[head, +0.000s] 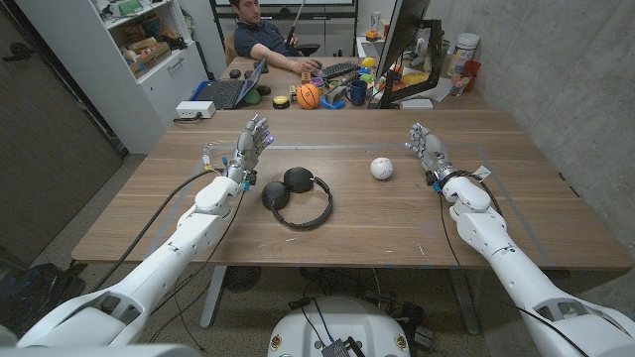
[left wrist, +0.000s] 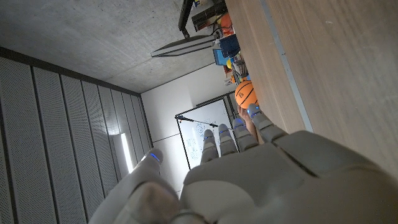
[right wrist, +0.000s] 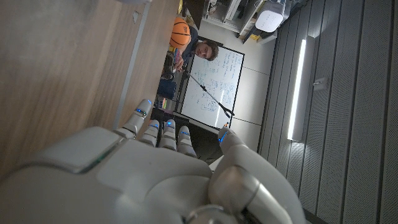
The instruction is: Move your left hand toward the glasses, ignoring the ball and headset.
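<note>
1. Spotted a thin pale thing, likely the glasses [head: 207,153], just beside the left hand [head: 252,141] on its outer side; too small to tell long axis or facing.
2. Found both the left hand and the right hand [head: 425,147] upright, fingers spread, holding nothing.
3. Saw bare table [head: 397,228] toward the left edge; headset [head: 298,196] and ball [head: 382,168] sat mid-table.

Person [head: 260,38] seated behind table [head: 149,198]; laptop [head: 230,91], basketball [head: 309,94], whiteboard [right wrist: 208,87] beyond.
</note>
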